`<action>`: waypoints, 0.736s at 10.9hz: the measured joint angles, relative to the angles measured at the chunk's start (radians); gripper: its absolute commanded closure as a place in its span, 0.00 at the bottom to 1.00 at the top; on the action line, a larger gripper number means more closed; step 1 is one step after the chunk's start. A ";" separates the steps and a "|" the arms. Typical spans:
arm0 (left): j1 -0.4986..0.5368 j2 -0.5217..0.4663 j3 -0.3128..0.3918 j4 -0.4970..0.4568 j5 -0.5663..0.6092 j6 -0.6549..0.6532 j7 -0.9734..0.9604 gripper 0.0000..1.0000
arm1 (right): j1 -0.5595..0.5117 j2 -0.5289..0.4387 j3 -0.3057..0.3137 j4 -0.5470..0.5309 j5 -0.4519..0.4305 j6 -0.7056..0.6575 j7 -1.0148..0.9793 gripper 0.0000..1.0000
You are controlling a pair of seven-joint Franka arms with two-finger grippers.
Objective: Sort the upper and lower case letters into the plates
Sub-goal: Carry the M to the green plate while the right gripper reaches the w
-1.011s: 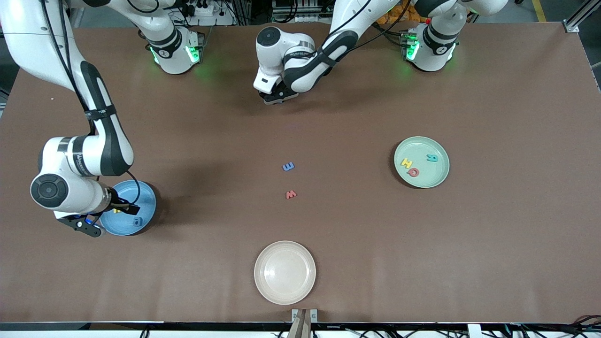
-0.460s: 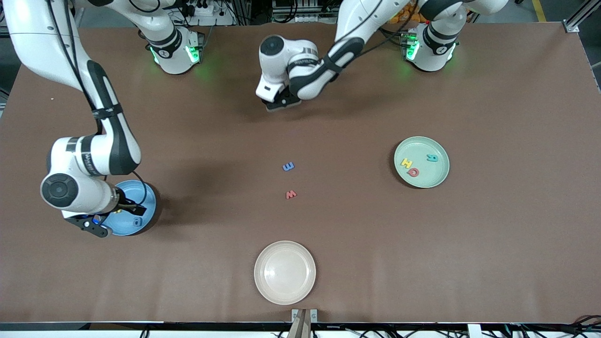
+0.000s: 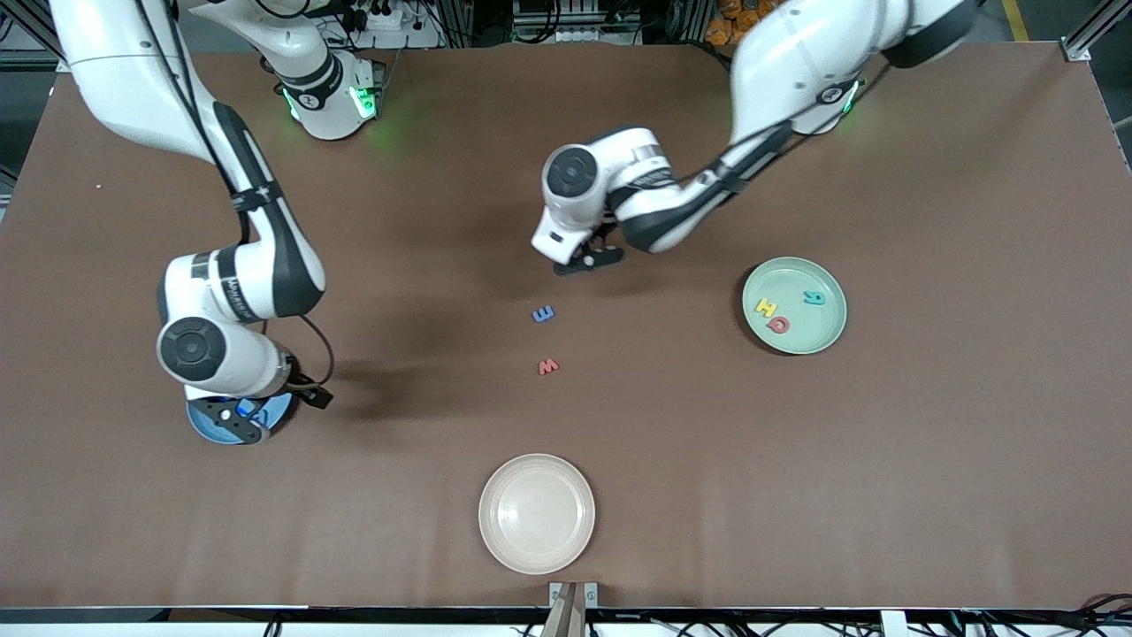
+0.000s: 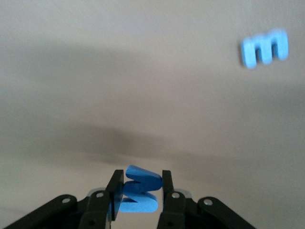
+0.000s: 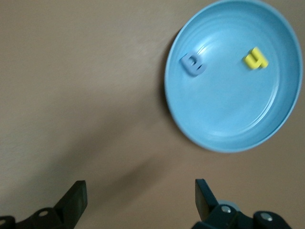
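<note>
Near the upper centre of the front view, the left claw (image 3: 588,259) hangs over bare worktop (image 3: 929,460), clamped narrowly on a blue foam letter (image 4: 138,190). The left wrist view shows the letter pinched between both fingers, apparently by its edges, with part of it protruding past the tips.

Just below the left claw in the front view lie two loose letters: a blue E-shaped letter (image 3: 543,314) and, lower, a red W-shaped letter (image 3: 548,366). The mint green plate (image 3: 827,341) sits at centre right and holds three letters. The blue plate (image 3: 276,409) sits at lower left, mostly covered by the right arm. The right wrist view shows two letters in it. The right claw (image 5: 138,200) hangs beside that plate with its jaws wide and nothing between them; this arm is moving toward the table's centre. A cream plate (image 3: 495,495) at bottom centre is empty.

Probable faults from this state:

- Letter slip. The grip bears on narrow foam edges. A quick swing toward a plate could rotate or shed the letter.
- Wrong plate. The held letter's case cannot be read from these views. A misjudgement sends it to the wrong plate.
- Missed drop. Both plates are shallow. Release near the rim could let the letter bounce out.
- Disturbed letters. A low pass over the E-shaped letter could knock it aside.
</note>
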 measured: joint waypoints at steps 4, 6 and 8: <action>0.125 -0.181 0.062 0.002 -0.217 -0.201 0.435 1.00 | 0.231 0.014 0.010 0.001 0.028 0.016 0.401 0.00; 0.130 -0.275 0.214 -0.004 -0.315 -0.277 0.725 1.00 | 0.343 0.043 0.009 0.001 0.030 0.081 0.614 0.00; 0.137 -0.338 0.386 -0.038 -0.363 -0.313 1.016 1.00 | 0.379 0.074 0.008 0.027 0.030 0.112 0.734 0.00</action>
